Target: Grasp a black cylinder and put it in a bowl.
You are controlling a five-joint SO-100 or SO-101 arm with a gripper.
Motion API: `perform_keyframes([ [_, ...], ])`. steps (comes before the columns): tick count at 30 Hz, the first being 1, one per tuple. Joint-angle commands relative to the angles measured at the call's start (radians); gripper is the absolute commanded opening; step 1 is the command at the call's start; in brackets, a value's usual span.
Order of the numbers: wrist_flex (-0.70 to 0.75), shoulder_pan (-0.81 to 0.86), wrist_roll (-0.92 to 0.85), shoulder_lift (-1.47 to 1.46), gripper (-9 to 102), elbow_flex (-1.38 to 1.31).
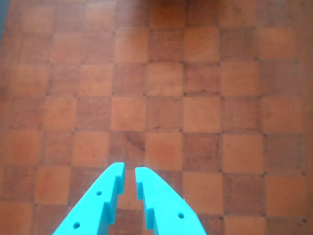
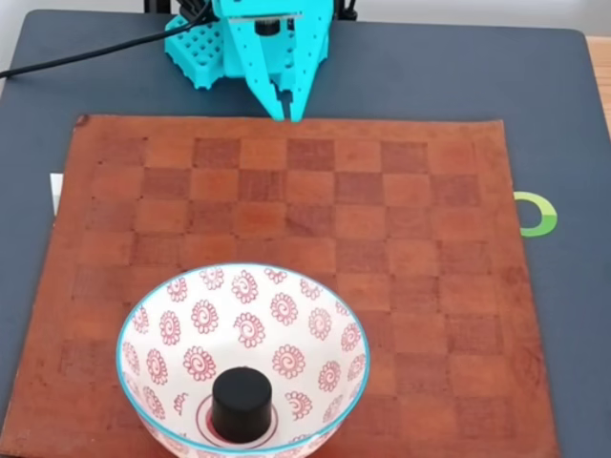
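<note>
Near the checkered mat's [image 2: 420, 286] front edge, the black cylinder [image 2: 241, 404] already sits inside the bowl [image 2: 153, 315], the gripper [image 2: 284, 112] nearly closed, empty, at the far edge.

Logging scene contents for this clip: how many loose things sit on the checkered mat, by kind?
Black cylinder: 1, standing upright inside the bowl
Bowl: 1, white with red spirals, on the mat's near edge in the fixed view
Total: 2
The gripper hangs at the far edge, jaws nearly shut and holding nothing.
</note>
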Motion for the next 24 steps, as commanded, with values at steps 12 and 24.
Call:
perform_keyframes([
  [12, -0.054, -0.006, 0.008, 0.009, 0, 0.098],
  [24, -0.100, 0.000, 0.031, 0.014, 1, 0.095],
])
